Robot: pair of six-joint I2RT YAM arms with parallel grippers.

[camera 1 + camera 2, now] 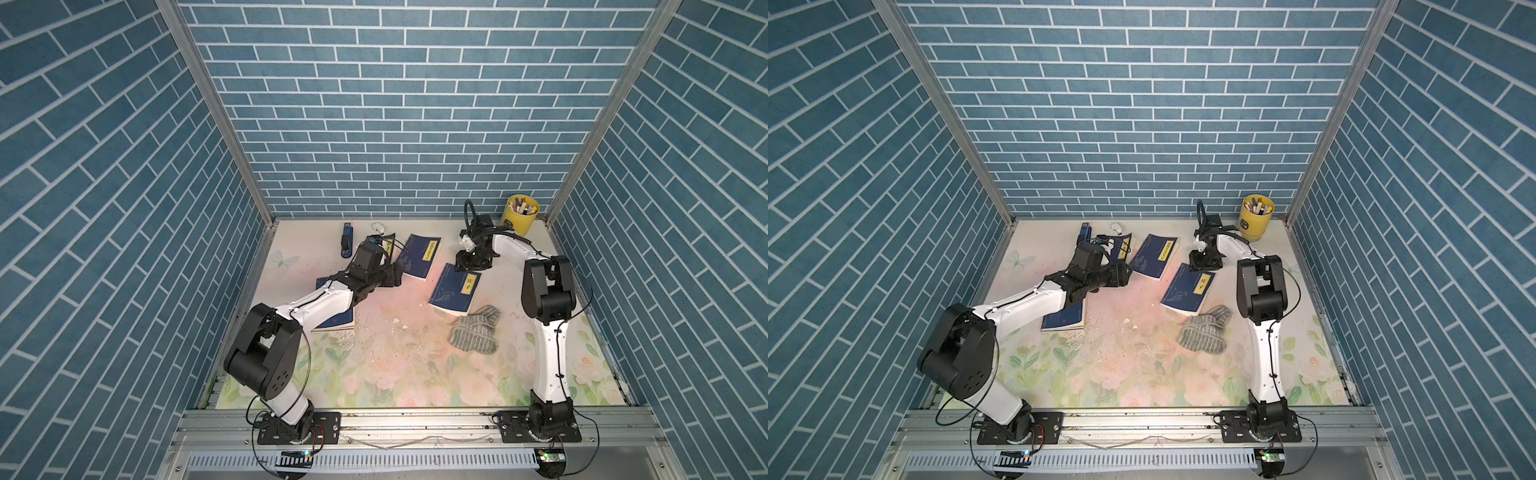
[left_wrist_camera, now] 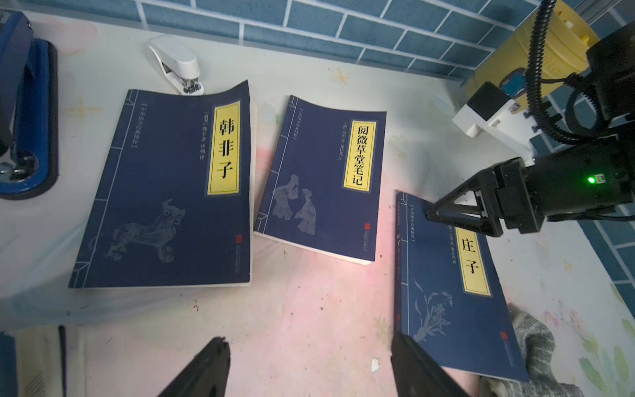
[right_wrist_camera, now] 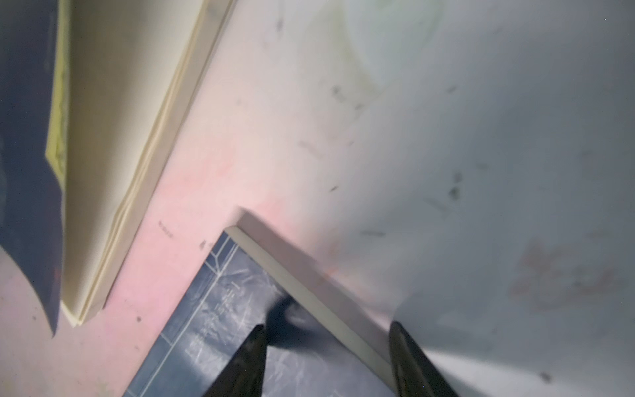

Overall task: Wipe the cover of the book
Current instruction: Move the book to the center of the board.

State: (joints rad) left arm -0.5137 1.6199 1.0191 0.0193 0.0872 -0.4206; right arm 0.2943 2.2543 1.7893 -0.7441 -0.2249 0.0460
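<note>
Book (image 1: 453,291), a glossy navy paperback, lies flat beneath my right gripper (image 3: 326,326), jaws apart astride its pale page edge. My left gripper (image 2: 309,338) gapes empty. Ribbed grey cloth (image 1: 473,334) sits crumpled on the near side of the right one.

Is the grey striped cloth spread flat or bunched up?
Bunched: the grey striped knitted cloth lies in a rumpled heap beside a dark blue book.
</note>
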